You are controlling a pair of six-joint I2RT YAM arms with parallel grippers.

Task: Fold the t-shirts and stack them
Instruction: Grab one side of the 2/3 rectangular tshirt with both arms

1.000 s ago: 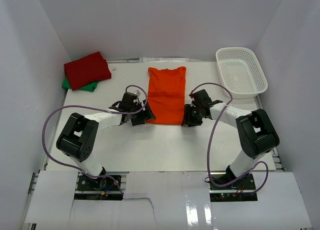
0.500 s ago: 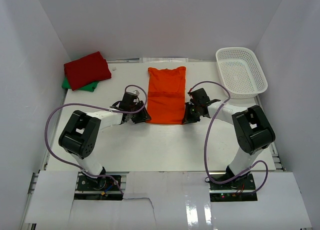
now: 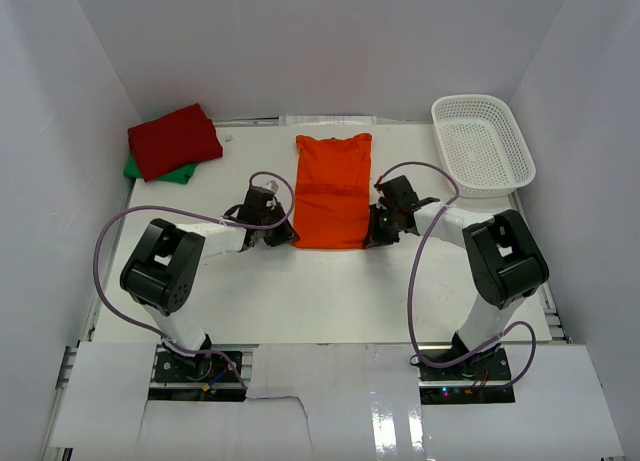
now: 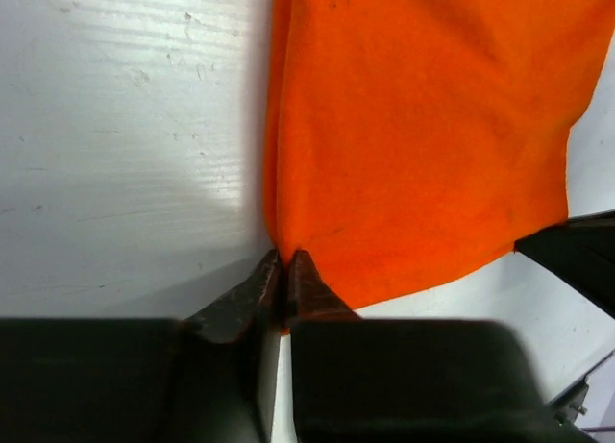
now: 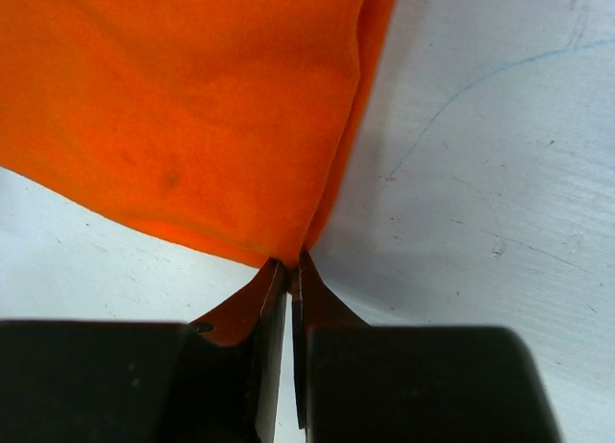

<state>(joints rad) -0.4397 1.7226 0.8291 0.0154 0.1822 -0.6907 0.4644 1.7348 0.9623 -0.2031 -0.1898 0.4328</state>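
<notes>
The orange t-shirt (image 3: pixel 334 191) lies flat in the middle of the desk (image 3: pixel 330 291), narrowed into a long strip that runs away from us. We have it by its two near corners. Our left gripper (image 4: pixel 285 270) is pinched tight on the near left corner and our right gripper (image 5: pixel 293 270) on the near right one, each with only a sliver of cloth between its closed fingers. We judge the cloth light, thin and limp. It will keep no shape of its own, and it will sag between the two holds and drag on the desk unless both corners rise together and stay level. The folded-in side edges look layered there, so we expect the corners to give a firmer bite than a single sheet would. The red t-shirt (image 3: pixel 174 139) sits folded on the green t-shirt (image 3: pixel 150 170) at the far left, well apart.
</notes>
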